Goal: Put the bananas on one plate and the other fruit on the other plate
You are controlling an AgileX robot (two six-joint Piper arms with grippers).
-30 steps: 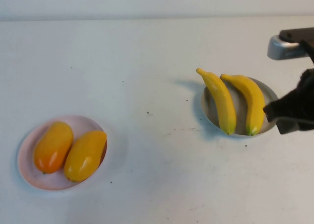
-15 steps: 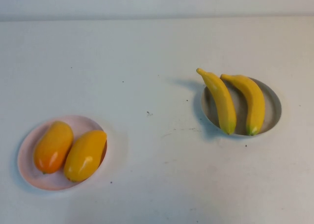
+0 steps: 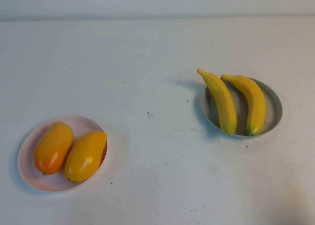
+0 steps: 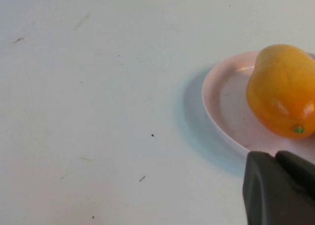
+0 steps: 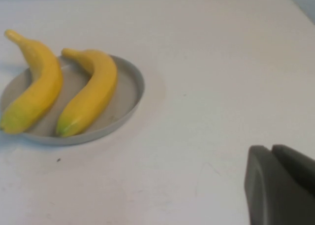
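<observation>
Two yellow bananas (image 3: 222,101) (image 3: 252,103) lie side by side on the grey plate (image 3: 273,107) at the right of the table; the right wrist view shows the same bananas (image 5: 34,89) (image 5: 91,92) on that grey plate (image 5: 133,87). Two orange-yellow fruits (image 3: 52,147) (image 3: 85,155) rest on the pink plate (image 3: 25,158) at the left. In the left wrist view one orange-yellow fruit (image 4: 281,89) sits on the pink plate (image 4: 221,99). My left gripper (image 4: 274,158) is shut and empty beside the pink plate. My right gripper (image 5: 271,151) is shut and empty, away from the grey plate. Neither arm shows in the high view.
The white table (image 3: 157,62) spreads between and around the two plates, with a few small dark specks (image 3: 149,114) on it. Its far edge meets a pale wall at the back.
The right arm, seen at the right edge of the high view a second ago beside the grey plate, has withdrawn out of that view. The fruit and plates have not moved.
</observation>
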